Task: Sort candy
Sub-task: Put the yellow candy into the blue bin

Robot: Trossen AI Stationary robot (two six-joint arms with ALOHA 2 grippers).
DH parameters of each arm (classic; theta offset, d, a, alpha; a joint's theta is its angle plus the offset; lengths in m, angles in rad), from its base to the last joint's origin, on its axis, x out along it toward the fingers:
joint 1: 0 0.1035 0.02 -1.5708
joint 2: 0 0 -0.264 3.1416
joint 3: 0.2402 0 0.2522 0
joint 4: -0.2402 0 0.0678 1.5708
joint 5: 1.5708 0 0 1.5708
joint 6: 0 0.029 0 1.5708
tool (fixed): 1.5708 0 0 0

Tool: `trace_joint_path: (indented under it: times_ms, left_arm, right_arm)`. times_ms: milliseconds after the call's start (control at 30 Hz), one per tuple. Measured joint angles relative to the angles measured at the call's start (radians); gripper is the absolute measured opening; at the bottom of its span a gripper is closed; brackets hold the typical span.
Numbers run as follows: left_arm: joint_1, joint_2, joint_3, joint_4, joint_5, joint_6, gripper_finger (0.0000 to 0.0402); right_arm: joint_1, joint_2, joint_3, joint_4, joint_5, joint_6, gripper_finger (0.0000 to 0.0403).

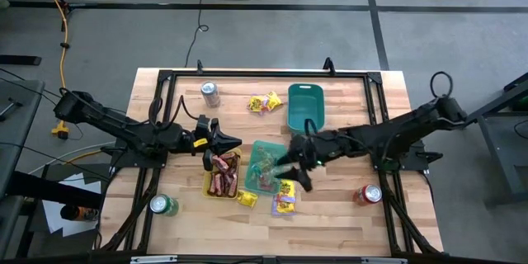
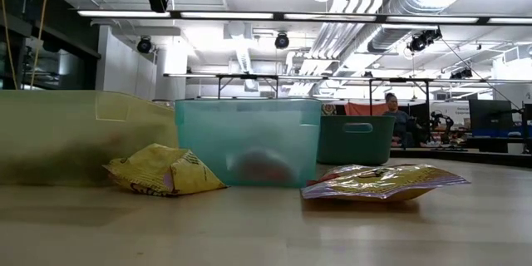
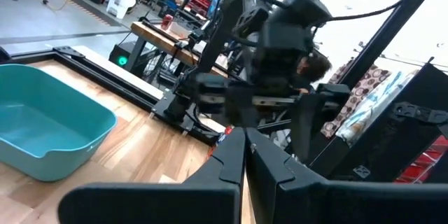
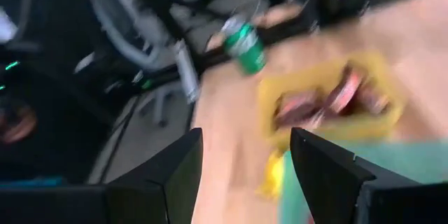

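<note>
Overhead, right gripper (image 1: 290, 167) hung over pale teal tray (image 1: 262, 167), fingers apart, empty; yellow packets (image 1: 285, 197) lay just beside, nearer right arm.

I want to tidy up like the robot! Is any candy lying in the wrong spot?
Yes. Some yellow packets lie loose on the table in front of the trays, and two more sit beside the dark teal tray. The red-brown bars are already in the yellow tray.
</note>
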Motion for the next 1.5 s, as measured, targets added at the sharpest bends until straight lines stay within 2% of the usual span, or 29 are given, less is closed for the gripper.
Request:
trace_joint_path:
  times_ms: [200, 367, 533, 767, 1267, 1400, 1500]
  left_arm:
    - [0.000, 0.000, 0.000, -0.005, 0.000, 0.000, 0.0000]
    - [0.000, 0.000, 0.000, -0.006, 0.000, 0.000, 0.0000]
    - [0.000, 0.000, 0.000, -0.008, 0.000, 0.001, 0.0000]
    - [0.000, 0.000, 0.000, -0.009, -0.001, 0.001, 0.0000]
    - [0.000, 0.000, 0.000, -0.030, -0.003, 0.001, 0.0000]
    - [0.000, 0.000, 0.000, -0.031, -0.003, 0.001, 0.0000]
    - [0.000, 0.000, 0.000, -0.032, -0.003, 0.002, 0.0000]
  right_arm:
    - [0.134, -0.044, -0.002, -0.311, 0.038, 0.127, 0.0210]
    - [0.252, 0.033, -0.004, -0.467, 0.173, 0.184, 0.0210]
    - [0.283, 0.161, -0.004, -0.390, 0.309, 0.130, 0.0210]
    - [0.270, 0.313, -0.004, -0.275, 0.314, 0.033, 0.0210]
    - [0.265, 0.445, -0.003, -0.242, 0.326, -0.019, 0.0208]
    - [0.266, 0.448, -0.003, -0.240, 0.341, -0.024, 0.0173]
    - [0.266, 0.448, -0.003, -0.242, 0.341, -0.020, 0.0115]
